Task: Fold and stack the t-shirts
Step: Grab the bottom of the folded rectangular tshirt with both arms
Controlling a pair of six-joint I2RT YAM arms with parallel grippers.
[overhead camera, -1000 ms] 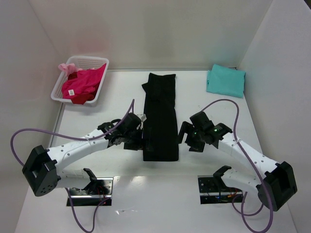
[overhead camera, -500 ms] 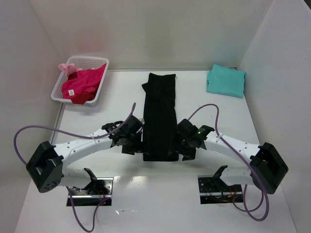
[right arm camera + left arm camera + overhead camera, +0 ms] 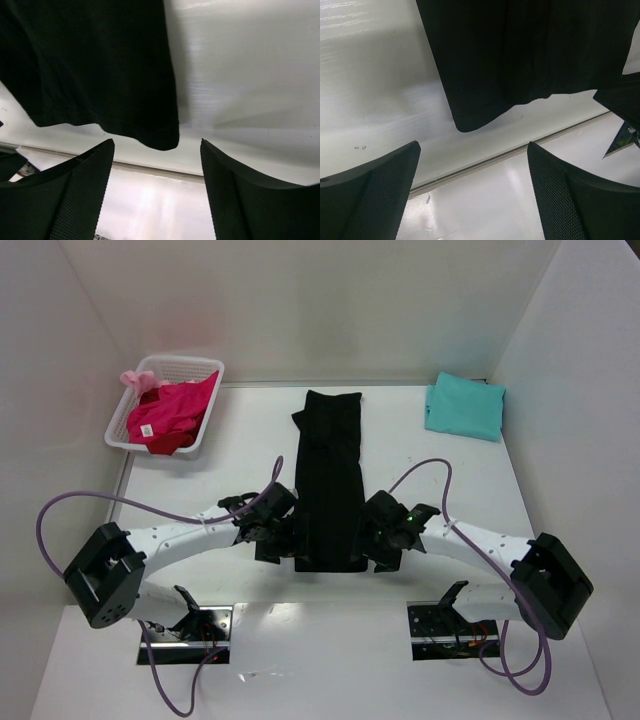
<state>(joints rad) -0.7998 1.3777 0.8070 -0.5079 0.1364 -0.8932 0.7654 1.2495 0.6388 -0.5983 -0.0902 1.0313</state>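
At the table's [image 3: 250, 430] near edge, the spread left gripper [image 3: 472, 146] and right gripper [image 3: 156, 142] flank the black shirt [image 3: 328, 480]; next, pinch its corners and fold.

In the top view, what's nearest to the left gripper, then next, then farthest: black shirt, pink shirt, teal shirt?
1. Black shirt, right beside the left gripper, mid-table.
2. Pink shirt, in the basket, far left.
3. Teal shirt, far right corner.
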